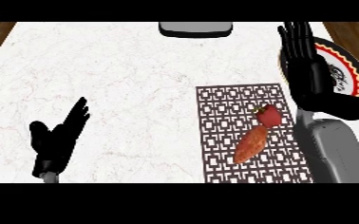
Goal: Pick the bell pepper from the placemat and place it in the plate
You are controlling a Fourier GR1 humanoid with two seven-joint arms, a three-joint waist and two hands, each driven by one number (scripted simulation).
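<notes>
A red bell pepper (269, 116) lies on the patterned placemat (224, 137), touching the tip of an orange sweet potato (250, 144) beside it. The right hand (303, 61) hovers with straight fingers over the plate (336, 59) at the worktop's (105, 76) right edge, holding nothing. The left hand (60, 137) rests open at lower left. A grey object (195, 29) sits at the far edge.

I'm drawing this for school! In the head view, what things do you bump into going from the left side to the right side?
Left hand → grey box at the far edge → patterned placemat → sweet potato → red bell pepper → right hand → plate.
</notes>
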